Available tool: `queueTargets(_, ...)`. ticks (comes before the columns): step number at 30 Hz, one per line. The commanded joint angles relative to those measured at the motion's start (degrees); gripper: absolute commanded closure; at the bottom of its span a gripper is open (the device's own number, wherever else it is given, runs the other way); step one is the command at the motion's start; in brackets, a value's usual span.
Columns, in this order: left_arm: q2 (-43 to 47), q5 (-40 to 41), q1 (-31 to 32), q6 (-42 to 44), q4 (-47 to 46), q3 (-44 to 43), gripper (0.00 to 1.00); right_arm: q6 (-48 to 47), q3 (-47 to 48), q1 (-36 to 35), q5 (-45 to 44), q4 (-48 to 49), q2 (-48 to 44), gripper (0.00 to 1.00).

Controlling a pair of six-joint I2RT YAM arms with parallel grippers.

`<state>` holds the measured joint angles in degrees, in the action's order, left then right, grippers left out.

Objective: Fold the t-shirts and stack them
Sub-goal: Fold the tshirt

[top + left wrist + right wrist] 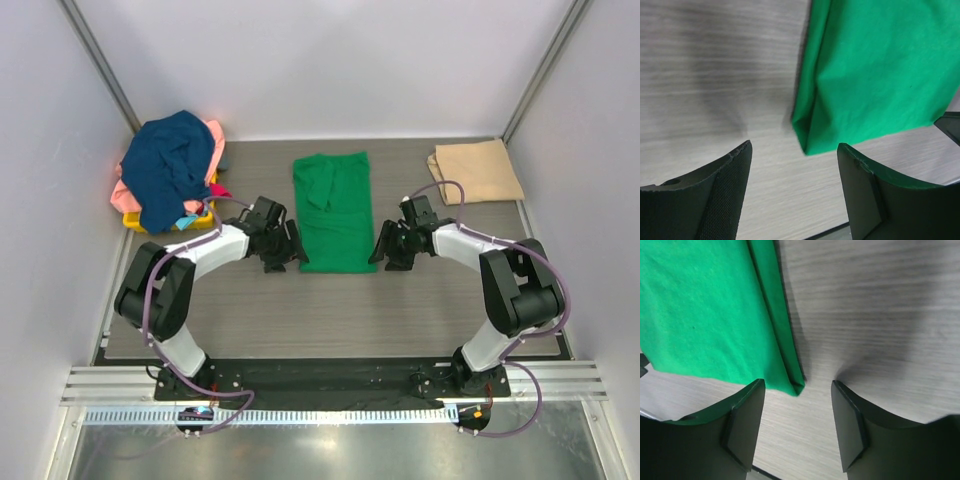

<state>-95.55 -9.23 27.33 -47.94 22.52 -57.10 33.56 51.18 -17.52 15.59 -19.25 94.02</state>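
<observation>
A: Where does the green t-shirt [333,212] lie?

B: It lies flat in the middle of the desk [350,310], folded into a long strip. The strip runs from 12 o'clock down to 6 o'clock in the top view.

A: And the two arms?

B: The left gripper [287,250] is just beside the shirt's corner at 7 o'clock. The right gripper [385,248] is just beside the corner at 5 o'clock. They face each other across the near edge of the shirt.

A: Are the grippers holding the cloth?

B: No. In the left wrist view the left gripper [792,160] has its jaws wide apart with nothing between them but desk. The folded corner of the green t-shirt [880,75] sits just ahead of the gap, toward 12 o'clock, and the cloth spreads to 2 o'clock. I cannot tell if the right-hand finger touches it.

A: The other side?

B: The same, mirrored. The right gripper [797,390] is also spread and empty. The corner of the green t-shirt [705,310] ends just ahead of the gap, and the cloth spreads to 10 o'clock.

A: Other shirts?

B: A folded tan t-shirt [476,170] lies at 2 o'clock on the desk. At 10 o'clock there is a heap with a navy t-shirt [170,165] on top and a pink t-shirt [124,196] under it.
</observation>
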Motion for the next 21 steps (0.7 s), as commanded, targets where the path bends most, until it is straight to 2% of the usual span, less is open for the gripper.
queueTargets(1,-1.57,-1.4,0.53,-1.62,-6.7,0.59,0.3,0.54,-0.73,-0.15,1.81,5.09,1.51,0.43)
queueTargets(7,-3.5,-1.4,1.76,-2.42,-8.2,1.38,0.36,0.36,-2.13,-0.15,1.98,6.24,2.4,0.62)
queueTargets(11,-3.42,-0.17,2.81,-3.38,-9.78,3.57,0.4,0.19,-2.57,-0.15,2.07,6.33,2.4,0.7)
queueTargets(14,-4.2,0.18,2.99,-4.44,-11.8,4.8,0.48,0.19,-2.75,-0.15,2.07,6.5,2.22,0.76)
queueTargets(15,-4.64,0.18,3.08,-4.87,-12.5,4.89,0.56,0.19,-2.84,-0.06,2.16,6.5,2.4,0.78)
queueTargets(20,-5.88,0.36,2.99,-5.58,-13.91,4.46,0.81,0.01,-2.93,-0.06,2.25,6.59,2.49,0.89)
queueTargets(21,-5.97,0.27,2.99,-5.67,-14.0,4.19,0.93,0.19,-3.01,-0.15,2.42,6.76,2.49,0.91)
